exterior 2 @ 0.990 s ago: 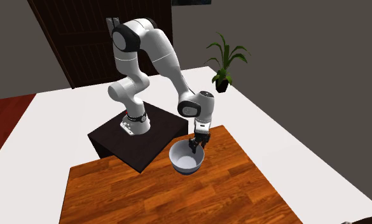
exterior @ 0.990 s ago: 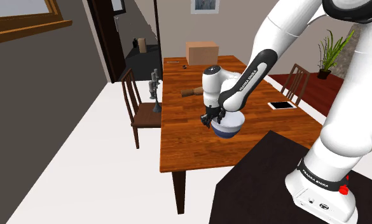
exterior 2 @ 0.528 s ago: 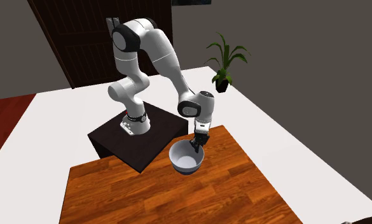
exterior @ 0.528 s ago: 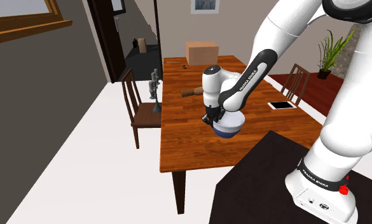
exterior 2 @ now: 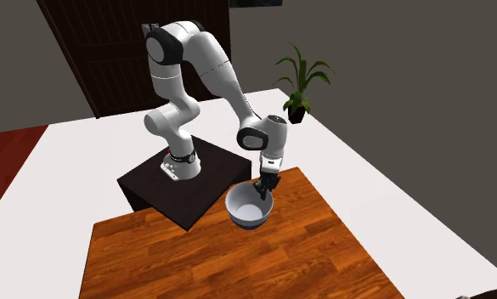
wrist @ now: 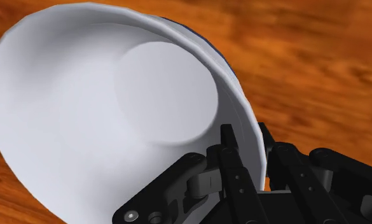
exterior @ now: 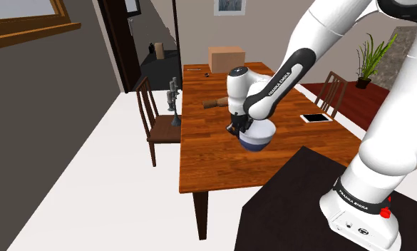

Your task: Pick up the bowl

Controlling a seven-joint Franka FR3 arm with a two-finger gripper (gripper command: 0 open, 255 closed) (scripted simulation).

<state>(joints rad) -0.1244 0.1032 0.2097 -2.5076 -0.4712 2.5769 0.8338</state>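
Gripper (wrist: 247, 145) fingers closed narrow on the rim of the bowl (exterior 2: 248, 211) (white inside, blue outside), one finger in, one out. Bowl is at the wooden table (exterior 2: 195, 265) end nearest the stand; can't tell if it touches the tabletop.

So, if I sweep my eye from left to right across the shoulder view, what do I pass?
Dark wooden chair → bowl, white inside and blue outside → flat white tablet lying on the table → potted plant in the far corner.

The table (exterior 2: 323, 255) runs off the bottom edge (second exterior view).
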